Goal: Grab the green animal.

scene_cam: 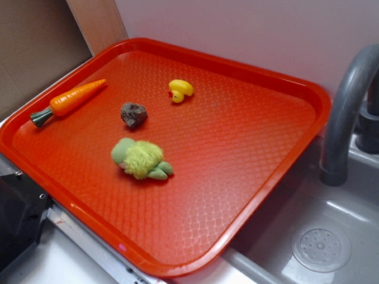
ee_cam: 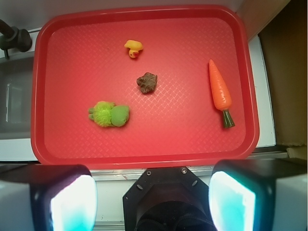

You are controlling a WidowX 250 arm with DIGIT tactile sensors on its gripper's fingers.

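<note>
Seen from the wrist camera, the claw (ee_cam: 153, 197) hangs wide open and empty above the near rim of a red tray (ee_cam: 144, 161), its two fingers (ee_cam: 72, 199) far apart and touching nothing. On the tray, the green animal (ee_cam: 109, 114) lies toward 11 o'clock of the claw. Beyond it sits a brown lump (ee_cam: 147, 82), with a carrot (ee_cam: 220, 90) out at 2 o'clock and a yellow duck (ee_cam: 133, 47) farthest, near 12.

The exterior view looks down slantwise across the tray (scene_cam: 296, 154) from nearby. The wrist view looks straight down from higher. Both show the whole tray.
</note>
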